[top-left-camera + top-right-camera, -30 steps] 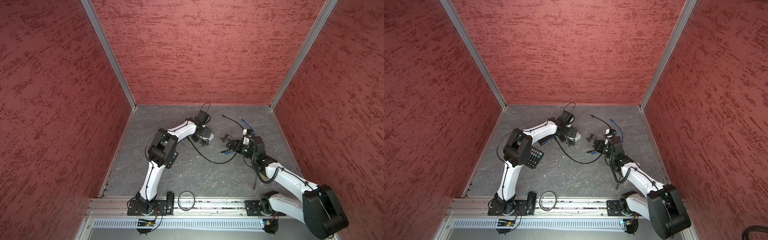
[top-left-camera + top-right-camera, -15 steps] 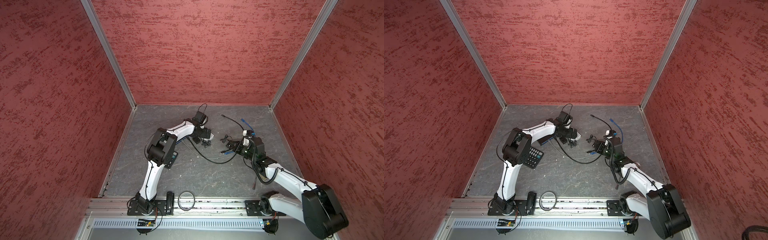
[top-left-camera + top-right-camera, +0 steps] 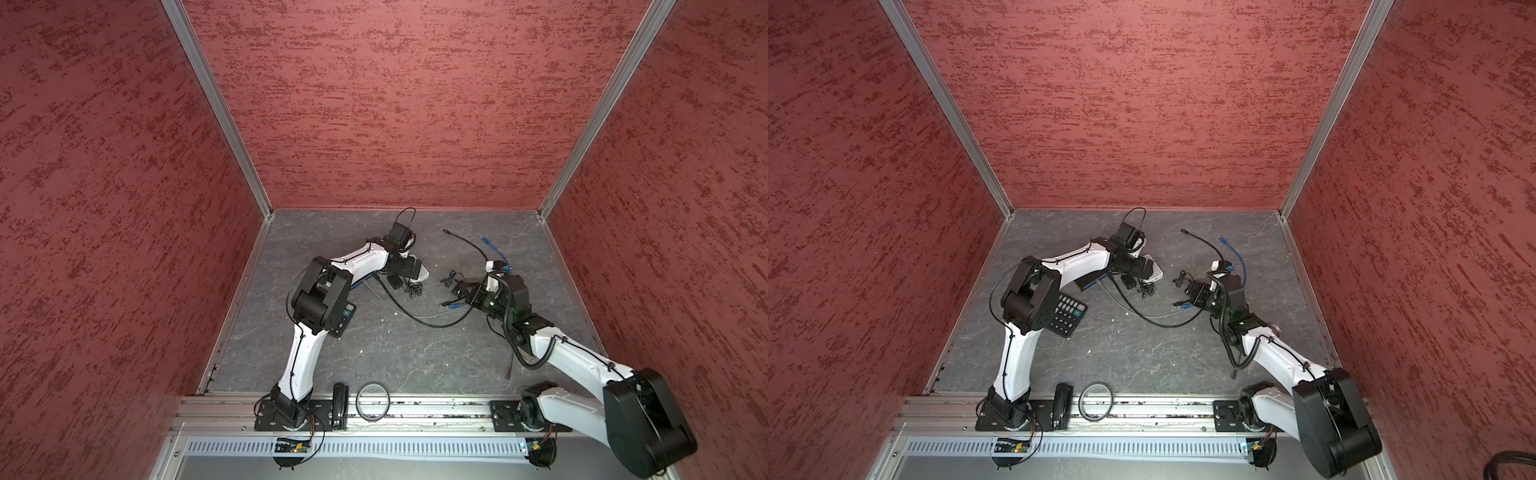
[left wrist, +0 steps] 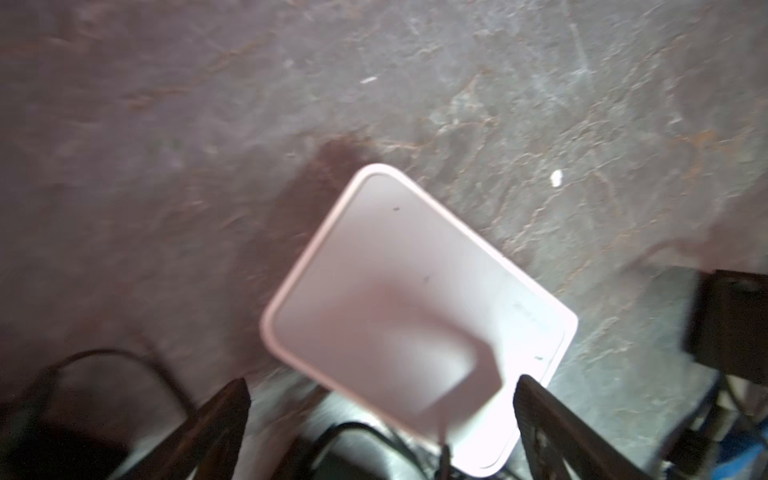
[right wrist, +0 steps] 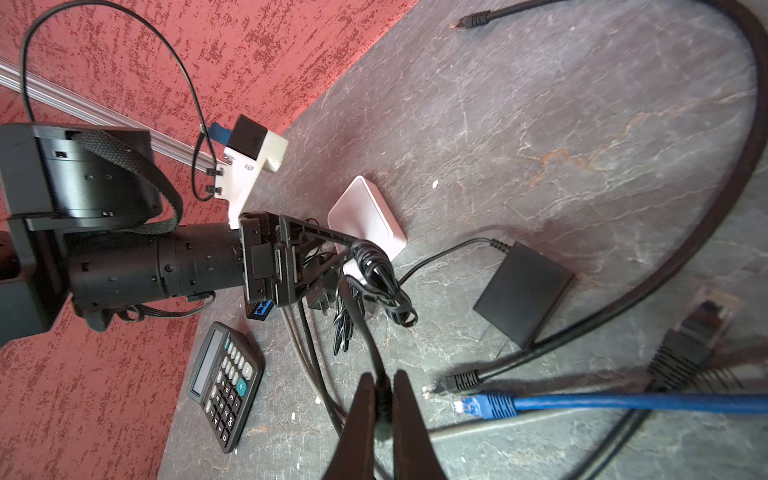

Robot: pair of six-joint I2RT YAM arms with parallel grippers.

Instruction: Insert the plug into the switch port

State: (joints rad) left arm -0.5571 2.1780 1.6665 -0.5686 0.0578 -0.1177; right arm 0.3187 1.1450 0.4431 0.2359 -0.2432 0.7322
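Grey table (image 3: 374,340): white switch (image 4: 415,299) flat, cornerwise beneath spread left fingers (image 4: 224,415); right fingers (image 5: 361,424) pinch black cable (image 5: 359,328) (its end unseen).

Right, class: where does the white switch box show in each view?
Top view: white switch box mid-floor, at the left gripper's tip.
Top view: same spot.
Left wrist: large, just ahead of the open jaws.
Right wrist: small, just beyond the left gripper.
Shared landmark: the left gripper.
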